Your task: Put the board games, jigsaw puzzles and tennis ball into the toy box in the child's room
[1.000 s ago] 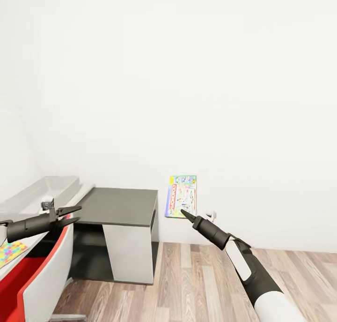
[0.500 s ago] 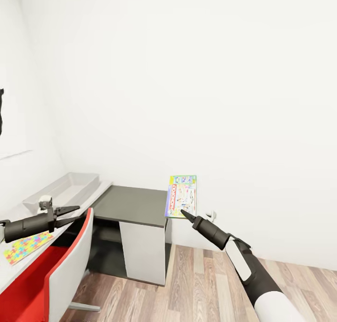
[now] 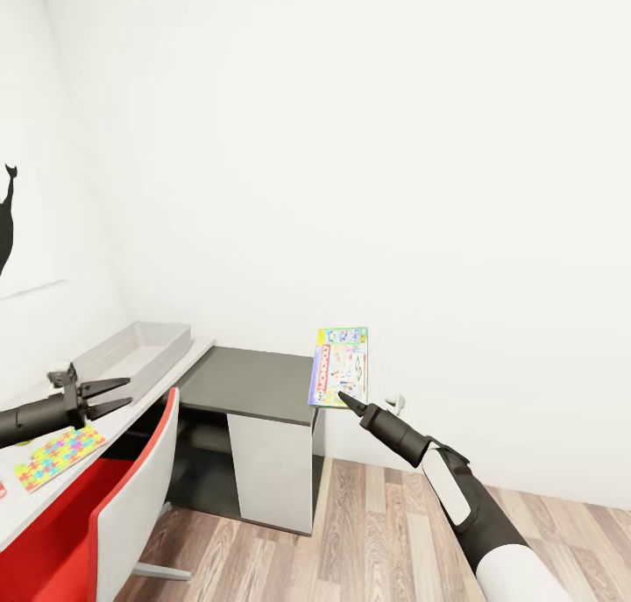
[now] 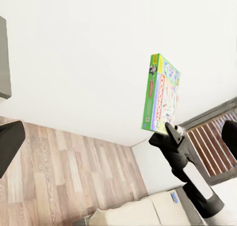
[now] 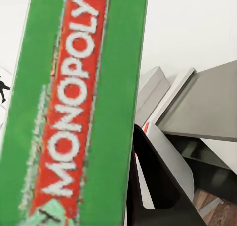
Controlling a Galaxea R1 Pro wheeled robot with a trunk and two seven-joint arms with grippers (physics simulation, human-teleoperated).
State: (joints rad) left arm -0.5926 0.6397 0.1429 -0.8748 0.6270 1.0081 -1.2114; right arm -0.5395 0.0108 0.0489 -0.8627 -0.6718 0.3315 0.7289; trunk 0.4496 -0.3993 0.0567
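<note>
A green Monopoly board game [image 3: 340, 367] hangs upright in the air beside the table's dark-grey lower section [image 3: 250, 381], with my right gripper [image 3: 343, 398] shut on its lower edge. The same board game [image 5: 74, 107] stands close in the right wrist view and, smaller, as the box [image 4: 162, 95] in the left wrist view. My left gripper [image 3: 127, 390] is open and holds nothing, hovering over the light-grey table top [image 3: 131, 414] just in front of the toy box [image 3: 140, 352]. One jigsaw puzzle [image 3: 60, 456] lies flat on the table below my left arm.
A red and white chair [image 3: 131, 497] is tucked against the table under my left arm. White walls close off the corner, with a black-figured poster [image 3: 9, 234] on the left wall. Wooden floor [image 3: 386, 532] lies open to the right of the desk.
The view has swung left, so the desk and toy box sit further right and the poster has come into view. My left gripper has drawn back toward the left. The right gripper keeps holding the board game.
</note>
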